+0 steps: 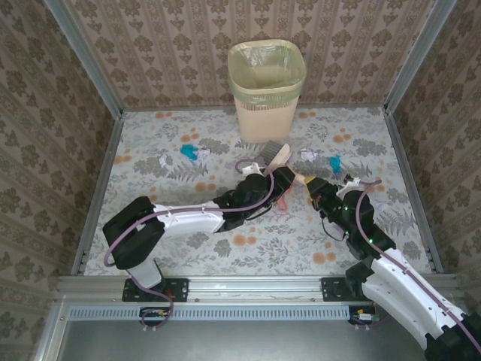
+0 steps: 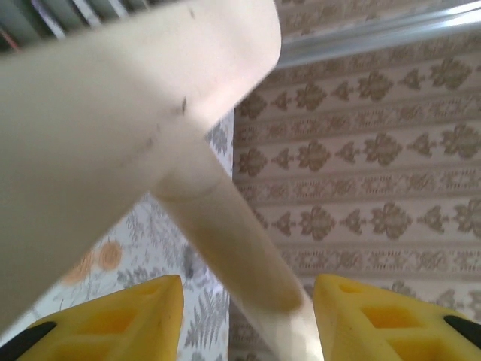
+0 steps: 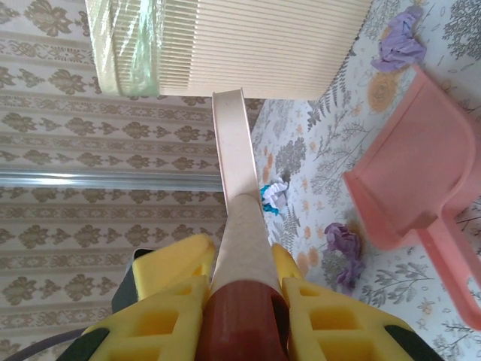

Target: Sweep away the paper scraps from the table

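My right tool [image 3: 240, 263] is clamped on the brush handle [image 3: 233, 150], while my left tool [image 2: 248, 293] stands part-open astride that handle.

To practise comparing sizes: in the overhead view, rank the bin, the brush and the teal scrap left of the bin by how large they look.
1. bin
2. brush, though partly covered
3. teal scrap

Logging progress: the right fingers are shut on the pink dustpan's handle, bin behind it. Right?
No. The right wrist view shows the right fingers shut on the cream brush handle, bin behind it; the pink dustpan lies free on the table.
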Robot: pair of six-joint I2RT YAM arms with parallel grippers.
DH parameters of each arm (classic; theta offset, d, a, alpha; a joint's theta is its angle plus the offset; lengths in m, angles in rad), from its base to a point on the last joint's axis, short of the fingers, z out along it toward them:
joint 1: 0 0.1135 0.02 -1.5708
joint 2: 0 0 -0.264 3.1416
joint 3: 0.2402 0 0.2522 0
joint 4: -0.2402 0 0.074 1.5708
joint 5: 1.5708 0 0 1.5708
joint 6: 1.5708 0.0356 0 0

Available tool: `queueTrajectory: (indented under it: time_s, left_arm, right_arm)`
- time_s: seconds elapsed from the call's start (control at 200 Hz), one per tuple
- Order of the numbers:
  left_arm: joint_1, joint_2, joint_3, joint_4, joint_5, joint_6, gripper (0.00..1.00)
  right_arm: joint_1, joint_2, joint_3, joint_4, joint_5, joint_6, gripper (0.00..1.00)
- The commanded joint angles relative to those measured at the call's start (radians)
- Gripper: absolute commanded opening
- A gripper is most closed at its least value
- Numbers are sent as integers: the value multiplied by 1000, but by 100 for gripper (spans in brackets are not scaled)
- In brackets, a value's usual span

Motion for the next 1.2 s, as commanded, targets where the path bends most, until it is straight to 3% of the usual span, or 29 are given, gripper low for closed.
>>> queueTrajectory:
  time_s: [0.0, 0.3, 0.42, 0.54, 0.7, 0.855, 0.92, 1.035, 1.195]
  left_arm:
    - [0, 30, 48, 16, -109, -24, 49]
    - [8, 79, 134, 10, -134, -12, 38]
    - [8, 72, 131, 14, -158, -4, 24]
    - [15, 58, 117, 15, -175, 8, 0]
    - [32, 14, 84, -7, -181, 20, 0]
    - [47, -69, 46, -82, -181, 50, 0]
    - [59, -112, 24, -131, -174, 52, 0]
    - [101, -200, -6, -261, -121, 44, 0]
    - [145, -330, -31, -463, -92, 43, 0]
  right_arm:
    - [9, 3, -13, 93, -3, 63, 0]
    - [20, 21, -6, 105, -19, 50, 0]
    - [26, 4, -7, 87, -13, 37, 0]
    - [32, -16, 16, 15, 2, -10, 0]
    - [35, -4, 73, -83, -29, -123, 0]
    - [34, 35, 178, -220, -91, -330, 49]
    - [34, 55, 247, -318, -106, -443, 64]
    - [35, 79, 334, -437, -155, -644, 77]
    - [78, 139, 396, -487, -146, -806, 79]
